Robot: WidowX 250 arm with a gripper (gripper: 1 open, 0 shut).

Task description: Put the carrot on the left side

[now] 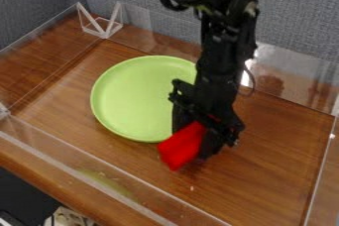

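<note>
The carrot [181, 149] is a bright red block, tilted, with its lower end near the wooden table just past the plate's right front rim. My gripper [199, 131] points down and is shut on the carrot's upper end. The black arm rises from it toward the top of the view. The round lime-green plate [133, 96] lies left of the gripper, and the arm hides part of its right rim.
A wooden table [79, 161] is boxed in by clear plastic walls [40, 156] along the front, left and back. A white wire stand [98, 20] sits at the back left corner. Bare wood shows to the right of the arm.
</note>
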